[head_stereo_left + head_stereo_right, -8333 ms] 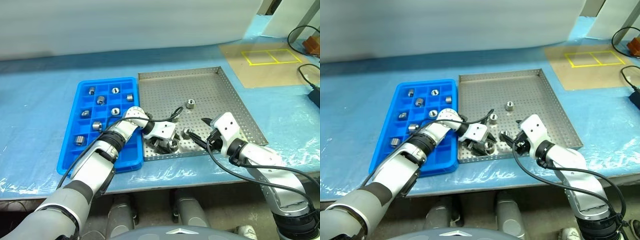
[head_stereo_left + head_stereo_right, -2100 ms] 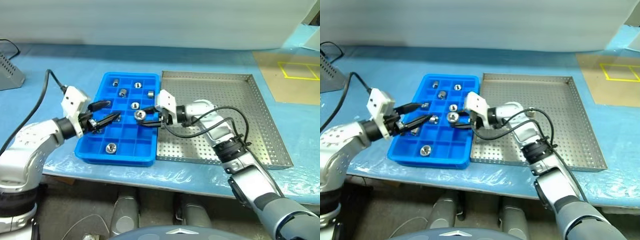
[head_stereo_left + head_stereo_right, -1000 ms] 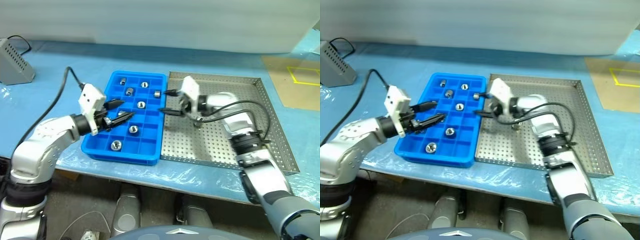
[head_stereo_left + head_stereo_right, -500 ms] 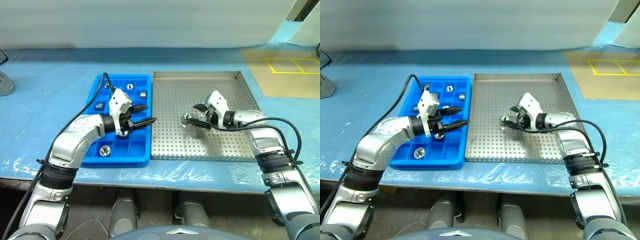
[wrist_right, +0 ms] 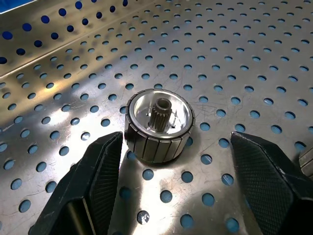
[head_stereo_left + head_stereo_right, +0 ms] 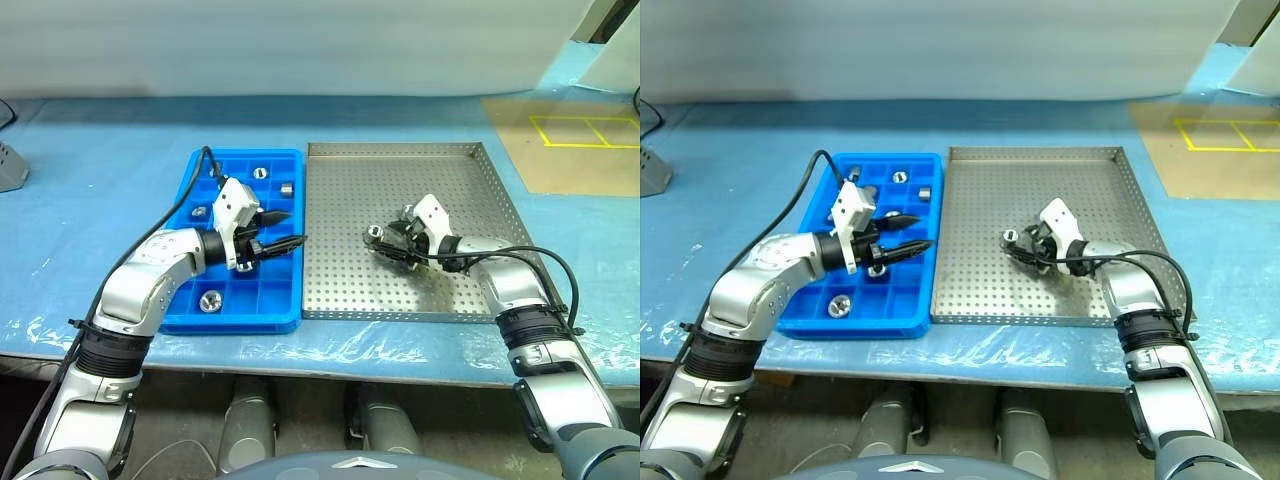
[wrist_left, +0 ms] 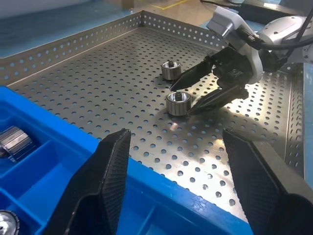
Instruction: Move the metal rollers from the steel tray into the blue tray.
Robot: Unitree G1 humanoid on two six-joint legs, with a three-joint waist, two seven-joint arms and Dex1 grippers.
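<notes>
Worktop (image 6: 90,130), blue-covered: broad bare margin toward its far edge and left end. Steel tray (image 6: 450,170), perforated, low rim: floor mostly bare; two rollers near its middle. Blue tray (image 6: 180,318), touching the steel tray's left rim: several compartments each hold a roller. Right gripper (image 5: 171,196): jaws spread either side of one roller (image 5: 159,128), ribbed wall, toothed centre post, not touching. Second roller (image 7: 171,70) just beside. Left gripper (image 6: 285,230): jaws apart, empty, over the blue tray's right edge.
</notes>
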